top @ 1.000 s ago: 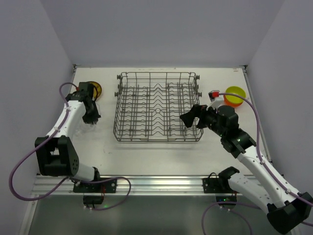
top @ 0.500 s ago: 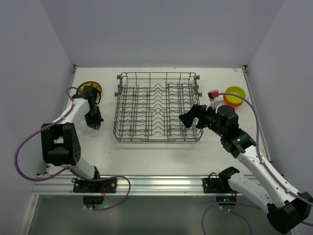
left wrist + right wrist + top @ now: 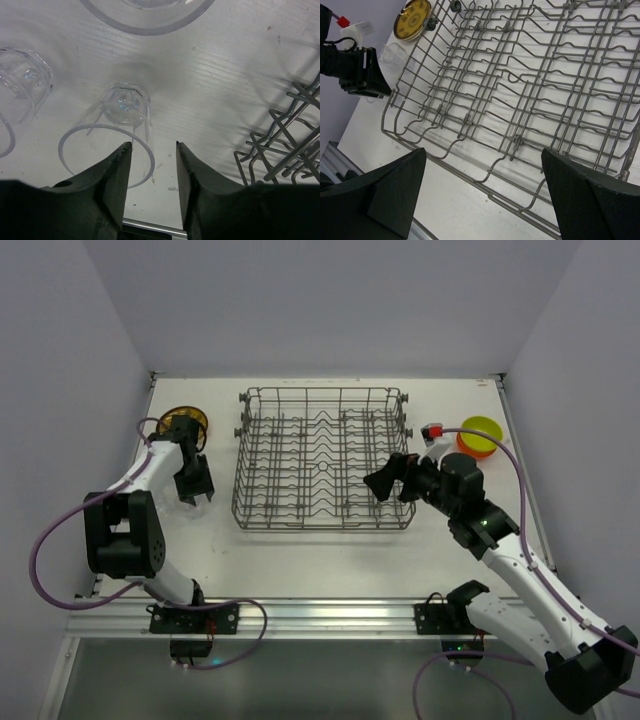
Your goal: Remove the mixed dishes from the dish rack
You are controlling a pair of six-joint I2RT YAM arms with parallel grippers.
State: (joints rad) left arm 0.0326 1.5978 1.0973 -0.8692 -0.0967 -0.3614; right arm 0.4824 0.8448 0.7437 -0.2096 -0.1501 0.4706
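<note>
Bare grey wire dish rack [image 3: 323, 458] mid-table.

The large grey metal wire dish rack [image 3: 530, 100] stands on the white worktop [image 3: 460, 200], between two wide-apart black fingers [image 3: 390, 192]. A round brown-and-yellow patterned plate [image 3: 412, 12] lies beyond it.

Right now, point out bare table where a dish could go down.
Free: the table strip between the dish rack and the arm bases. Crowded: left of the rack, by the clear glasses and patterned plate.
</note>
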